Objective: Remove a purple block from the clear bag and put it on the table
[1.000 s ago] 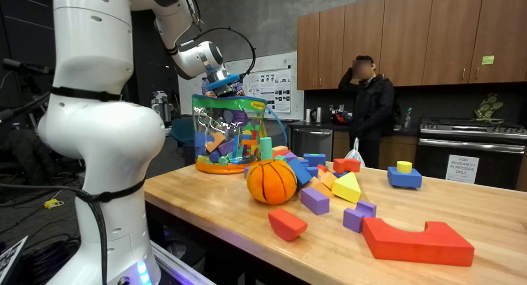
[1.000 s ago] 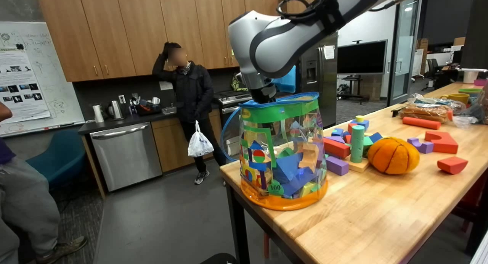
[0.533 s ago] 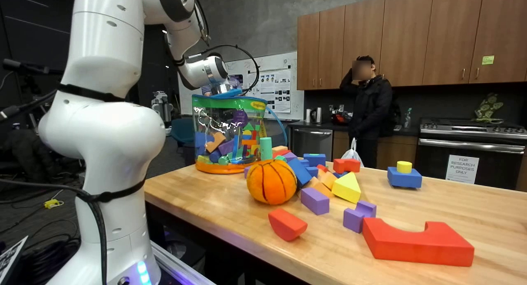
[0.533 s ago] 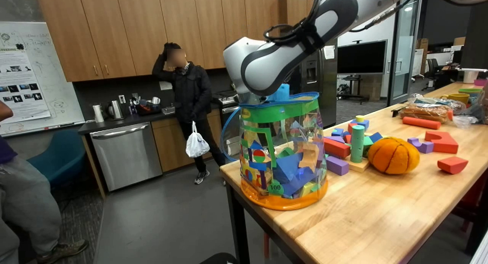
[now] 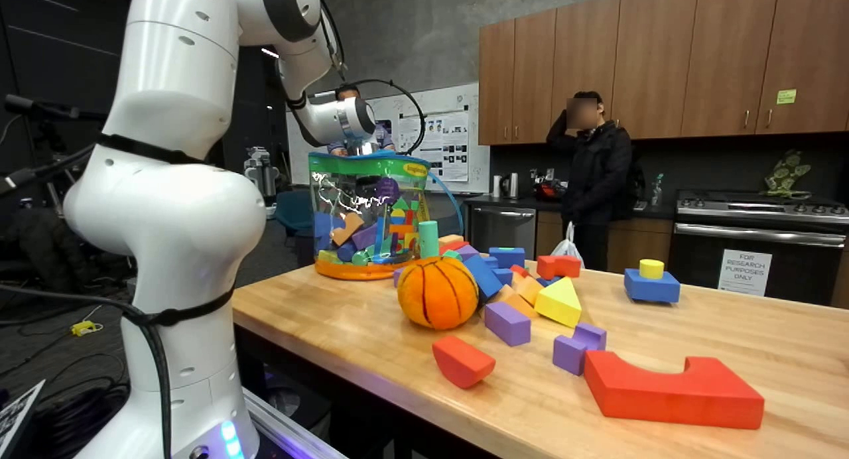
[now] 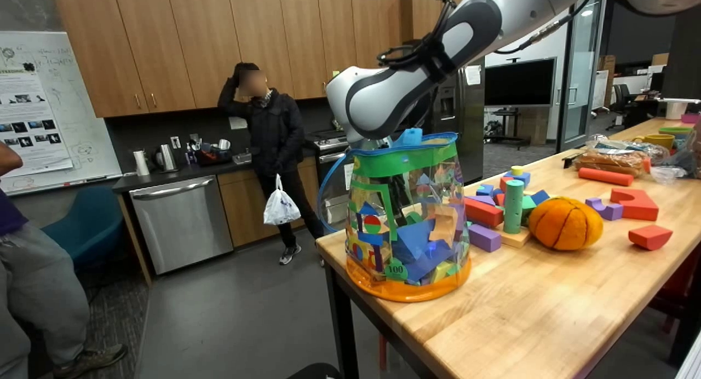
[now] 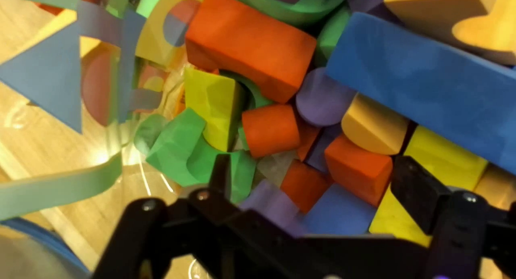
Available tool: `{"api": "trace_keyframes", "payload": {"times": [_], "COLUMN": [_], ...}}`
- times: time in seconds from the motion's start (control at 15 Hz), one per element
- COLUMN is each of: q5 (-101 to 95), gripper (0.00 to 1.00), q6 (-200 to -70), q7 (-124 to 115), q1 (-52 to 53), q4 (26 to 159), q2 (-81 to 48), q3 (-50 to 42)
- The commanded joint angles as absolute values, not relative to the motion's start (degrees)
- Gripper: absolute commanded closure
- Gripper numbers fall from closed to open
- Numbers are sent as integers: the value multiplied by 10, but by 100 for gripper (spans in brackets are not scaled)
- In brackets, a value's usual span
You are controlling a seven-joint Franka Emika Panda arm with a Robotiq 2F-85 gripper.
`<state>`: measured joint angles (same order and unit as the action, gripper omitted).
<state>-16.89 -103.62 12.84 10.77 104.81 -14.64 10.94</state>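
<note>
A purple block is apparently sought inside the clear bag; the spread, empty hand must next be lowered.

wrist view looks down into the bag both exteriors share.

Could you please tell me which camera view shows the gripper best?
The wrist view, because the gripper appears large and close there, its fingers apart above colourful blocks. In both exterior views it is inside the clear bag, at best a dark shape through its wall.
</note>
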Motion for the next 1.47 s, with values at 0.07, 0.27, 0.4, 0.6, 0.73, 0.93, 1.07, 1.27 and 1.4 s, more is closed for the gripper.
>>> {"api": "trace_keyframes", "payload": {"times": [0.07, 0.27, 0.4, 0.6, 0.73, 0.93, 1.07, 1.27, 1.4], "q5": [-125, -92, -77, -83, -92, -103, -93, -93, -91], "gripper": [0, 0, 0, 0, 0, 0, 0, 0, 0], "q6": [-1073, -1168, -1249, -1330, -1346, -1323, -1329, -1322, -1318], "q7": [130, 126, 115, 103, 97, 96, 109, 106, 111], "q1": [89, 76, 71, 73, 76, 80, 78, 79, 78], "q4": [1080, 1110, 1137, 1160, 1170, 1194, 1162, 1169, 1158], "q2": [-125, -112, -102, -101, -101, -62, -101, -87, -102], "q3": [100, 97, 95, 90, 88, 89, 90, 89, 90]}}
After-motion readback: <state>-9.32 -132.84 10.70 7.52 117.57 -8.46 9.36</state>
